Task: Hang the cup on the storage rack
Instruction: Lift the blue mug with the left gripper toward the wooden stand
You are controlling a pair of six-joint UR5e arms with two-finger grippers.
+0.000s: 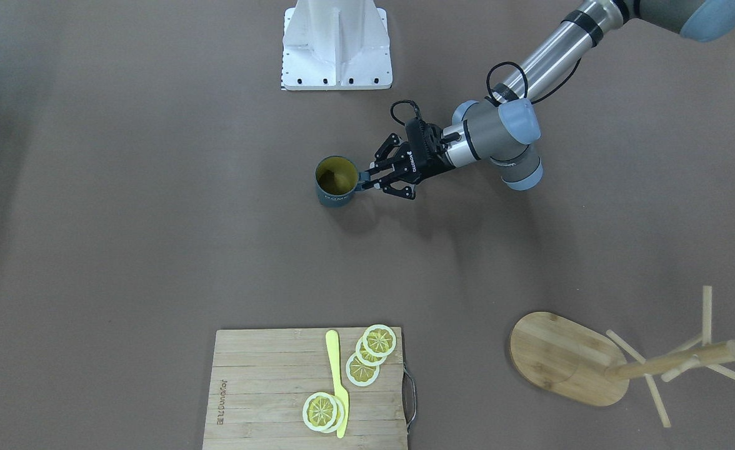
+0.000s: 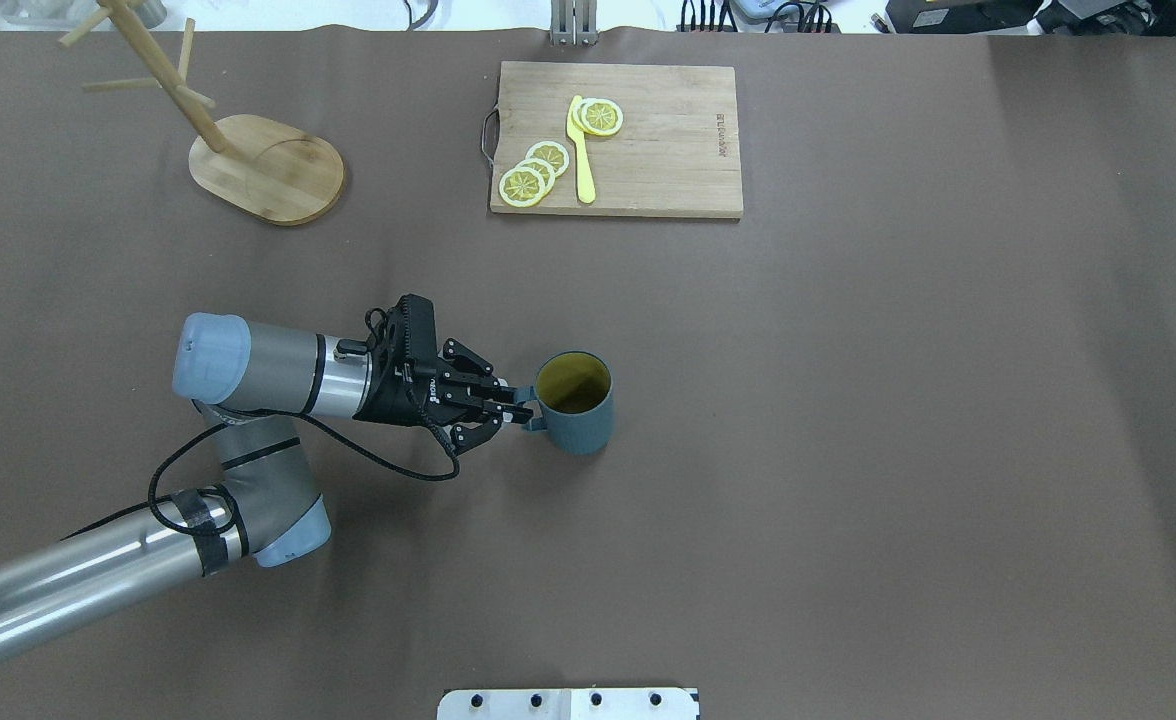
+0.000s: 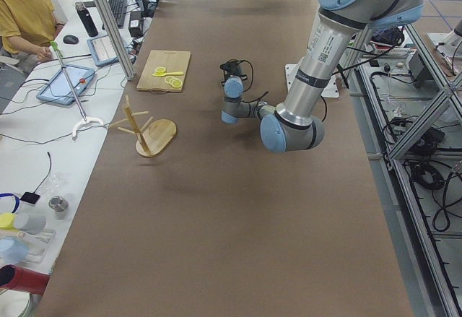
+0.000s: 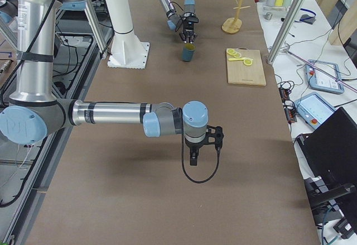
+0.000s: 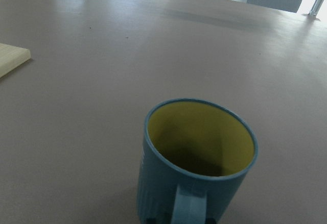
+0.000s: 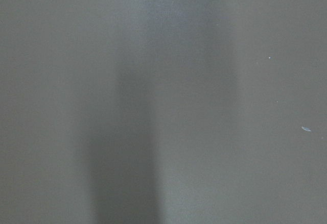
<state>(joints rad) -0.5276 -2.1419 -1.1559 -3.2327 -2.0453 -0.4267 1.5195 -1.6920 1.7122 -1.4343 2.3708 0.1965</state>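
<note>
We see the left end effector (image 2: 516, 402) clamped on the handle (image 5: 189, 206) of the cup (image 2: 576, 410), which stands upright on the desk (image 2: 848, 450), on the robot's side of the cutting board (image 2: 668, 150) and well apart from it. The storage rack (image 2: 268, 170) stands away to the robot's left of the board. For the right end effector (image 4: 192, 158) we cannot tell if it is apart or together. We think the cup may swing in such a narrow pinch when lifted. The fingers at the loop may also block a thin peg (image 2: 108, 85), and a push could tip the rack. We count one cup, one rack, one board, one yellow knife (image 2: 581, 150) and, it seems, five lemon slices (image 2: 523, 186).
</note>
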